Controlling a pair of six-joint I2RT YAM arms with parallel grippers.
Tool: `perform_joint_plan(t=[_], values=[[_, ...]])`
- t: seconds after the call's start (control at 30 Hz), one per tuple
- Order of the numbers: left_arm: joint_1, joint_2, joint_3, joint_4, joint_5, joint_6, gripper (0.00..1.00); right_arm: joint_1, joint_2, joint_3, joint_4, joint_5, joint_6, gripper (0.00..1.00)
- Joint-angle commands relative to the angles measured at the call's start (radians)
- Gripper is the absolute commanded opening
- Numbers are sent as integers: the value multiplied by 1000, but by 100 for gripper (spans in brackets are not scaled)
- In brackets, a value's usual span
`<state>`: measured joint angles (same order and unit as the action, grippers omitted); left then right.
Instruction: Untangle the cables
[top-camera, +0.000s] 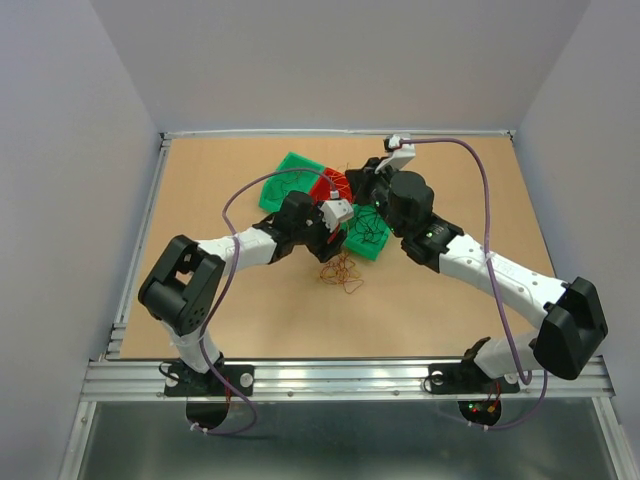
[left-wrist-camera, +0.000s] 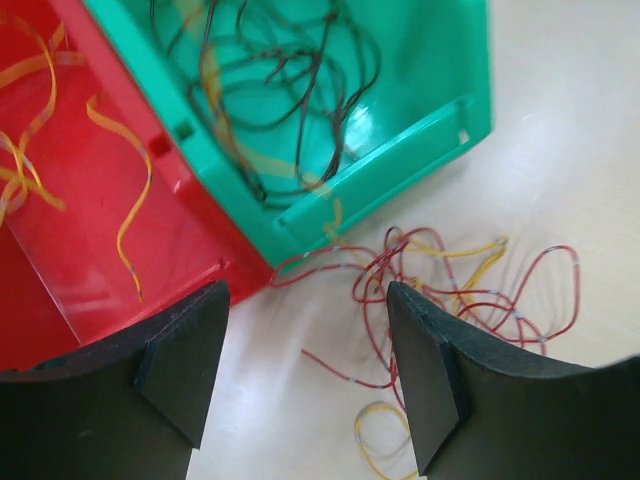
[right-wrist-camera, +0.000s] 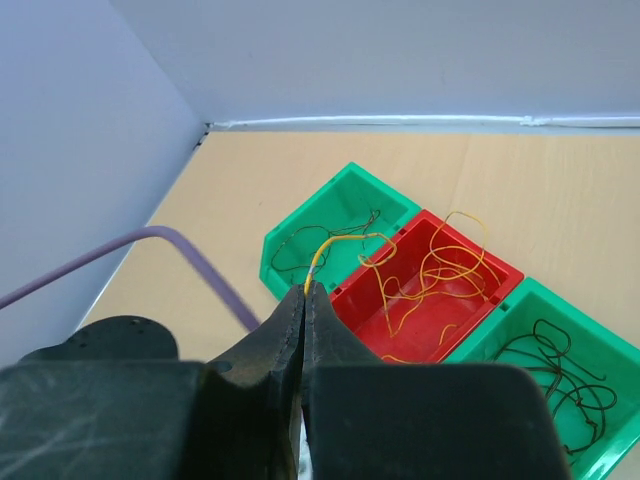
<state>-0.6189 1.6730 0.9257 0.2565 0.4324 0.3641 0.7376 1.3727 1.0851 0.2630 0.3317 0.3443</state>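
A loose tangle of red and yellow wire strands (left-wrist-camera: 450, 290) lies on the table in front of the bins; it also shows in the top view (top-camera: 340, 272). My left gripper (left-wrist-camera: 305, 375) is open and empty, low over the table, with the tangle by its right finger. My right gripper (right-wrist-camera: 305, 288) is shut on a yellow wire strand (right-wrist-camera: 345, 240) and holds it above the bins. The red bin (right-wrist-camera: 430, 300) holds several yellow-orange strands. The near green bin (left-wrist-camera: 420, 130) holds black strands.
Three bins stand in a row mid-table: a far green bin (right-wrist-camera: 335, 215) with a few dark strands, the red bin (top-camera: 330, 185), and the near green bin (top-camera: 368, 235). Thick purple arm cables (top-camera: 480, 180) arc over the table. Grey walls surround the table.
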Motion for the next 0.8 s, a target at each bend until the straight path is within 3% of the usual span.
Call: perform_joint_plan(t=[0.0, 0.13, 0.3, 0.4, 0.43, 0.47, 0.57, 0.77], values=[[5, 30, 84, -74, -98, -108, 78, -7, -43, 7, 87, 35, 15, 1], [4, 65, 101, -134, -81, -148, 79, -7, -46, -2, 102, 27, 21, 0], [5, 30, 64, -181, -35, -143, 73, -7, -38, -2, 104, 20, 22, 1], [5, 37, 65, -204, 37, -120, 54, -6, -32, 1, 107, 20, 25, 1], [5, 50, 76, -223, 57, -111, 45, -7, -31, 2, 108, 20, 27, 0], [5, 63, 87, -243, 92, -100, 22, -7, -29, 2, 114, 21, 25, 0], [7, 91, 107, -299, 131, -68, 0, -7, -24, 9, 116, 33, 22, 0], [62, -38, 29, -273, 130, -59, 0, -9, -21, 27, 116, 78, -1, 1]])
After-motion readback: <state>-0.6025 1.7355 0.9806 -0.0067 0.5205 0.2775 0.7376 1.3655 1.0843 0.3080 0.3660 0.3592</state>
